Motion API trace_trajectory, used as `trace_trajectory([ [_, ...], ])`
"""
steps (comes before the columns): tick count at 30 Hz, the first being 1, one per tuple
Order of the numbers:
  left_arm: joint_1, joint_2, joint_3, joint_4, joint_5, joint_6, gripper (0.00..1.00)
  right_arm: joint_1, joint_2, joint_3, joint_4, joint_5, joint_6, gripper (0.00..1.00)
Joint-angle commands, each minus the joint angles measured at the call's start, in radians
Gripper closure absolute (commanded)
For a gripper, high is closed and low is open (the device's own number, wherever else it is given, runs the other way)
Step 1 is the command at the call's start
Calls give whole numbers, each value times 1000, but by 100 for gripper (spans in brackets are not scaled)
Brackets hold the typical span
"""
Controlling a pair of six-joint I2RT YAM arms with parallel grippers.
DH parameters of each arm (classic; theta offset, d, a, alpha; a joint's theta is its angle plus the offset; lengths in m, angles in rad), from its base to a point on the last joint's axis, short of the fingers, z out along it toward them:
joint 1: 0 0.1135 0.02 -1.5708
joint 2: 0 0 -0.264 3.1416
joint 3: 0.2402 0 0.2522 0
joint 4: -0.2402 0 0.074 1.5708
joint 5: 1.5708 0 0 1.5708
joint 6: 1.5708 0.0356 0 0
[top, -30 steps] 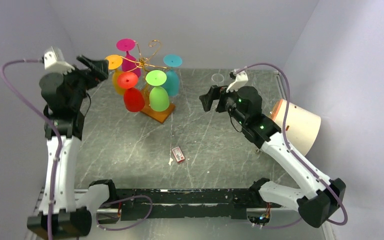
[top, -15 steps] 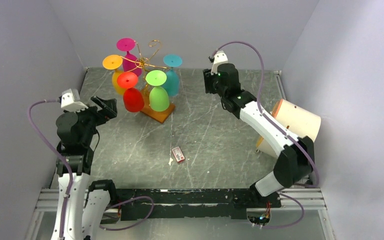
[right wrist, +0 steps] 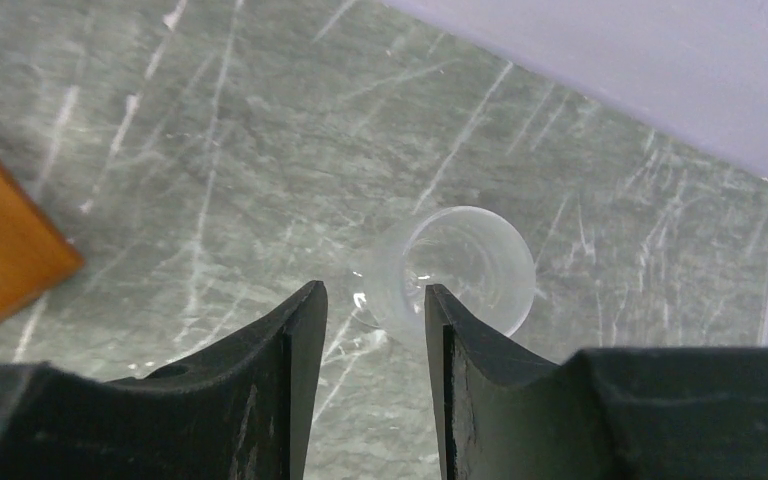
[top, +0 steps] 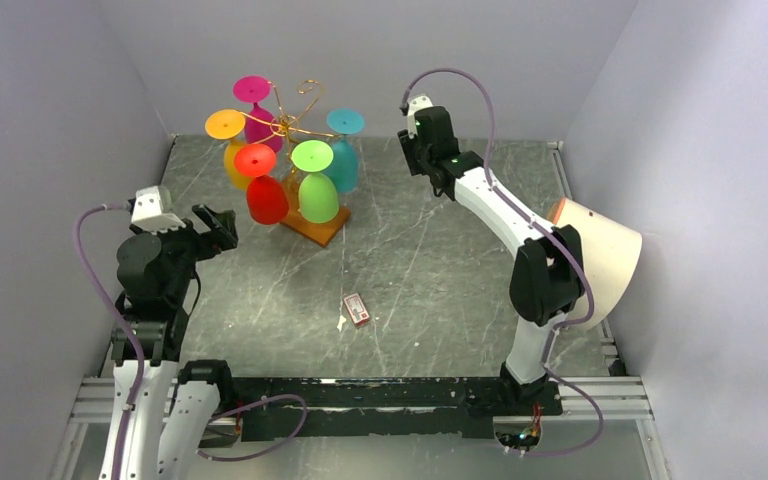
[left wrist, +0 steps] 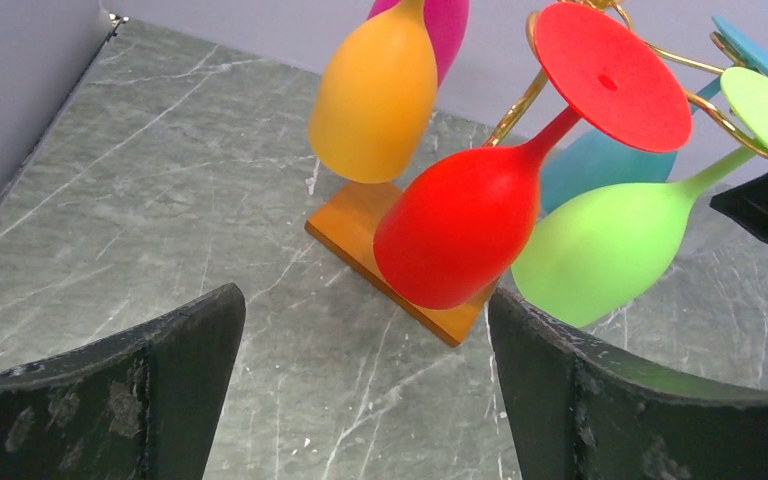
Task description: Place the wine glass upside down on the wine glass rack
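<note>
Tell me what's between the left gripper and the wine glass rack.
Only bare grey tabletop: the left wrist view shows it running from the left gripper, jaws open, to the wine glass rack and its wooden base.

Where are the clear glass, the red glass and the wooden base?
clear glass (right wrist: 470, 262): right wrist view, its bowl.
red glass (left wrist: 455, 235): left wrist view, its bowl.
wooden base (left wrist: 355, 230): left wrist view, top face.

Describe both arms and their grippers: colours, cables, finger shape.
Both are white links with black joint housings. Left arm and right arm each trail a lilac cable from a white wrist camera. Left gripper and right gripper have black, flat-faced fingers with grey scuffs.
</note>
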Motion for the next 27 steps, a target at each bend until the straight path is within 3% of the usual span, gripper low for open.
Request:
trace_trajectory([
  [1,-14,-6,5,8,37,48,5,-14,56,69,-58,50,-48,56],
  [9,-17,-17,-7,48,186,75,8,-28,110,68,-70,-40,-61,62],
  [24,-17,-24,-34,133,399,86,14,-28,62,40,-88,-90,-87,99],
  [27,-17,-28,-46,158,447,85,15,-28,33,35,-99,-107,-84,100],
])
